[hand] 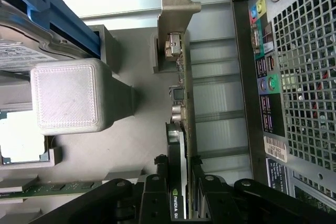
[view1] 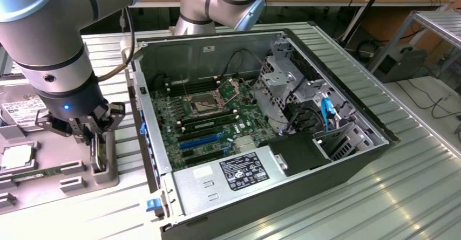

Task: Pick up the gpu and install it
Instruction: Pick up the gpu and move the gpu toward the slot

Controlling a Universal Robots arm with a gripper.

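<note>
Grey tray [view1: 43, 182] on the worktop [view1: 324, 207], to the exterior view's left of the open computer case [view1: 364, 118], holds the gpu [view1: 98, 156] on edge under our pincer [view1: 92, 137]. From the wrist we see the pincer [hand: 178, 170] narrow astride the gpu [hand: 177, 142], its silver bracket [hand: 176, 11] in sight; whether it grips, we cannot tell.

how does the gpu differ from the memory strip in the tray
The gpu stands on edge; the memory strip does too. The gpu is dark with a silver bracket; the strip is green. The gripper is at the gpu, not the strip. Both sit in the grey tray.
</note>
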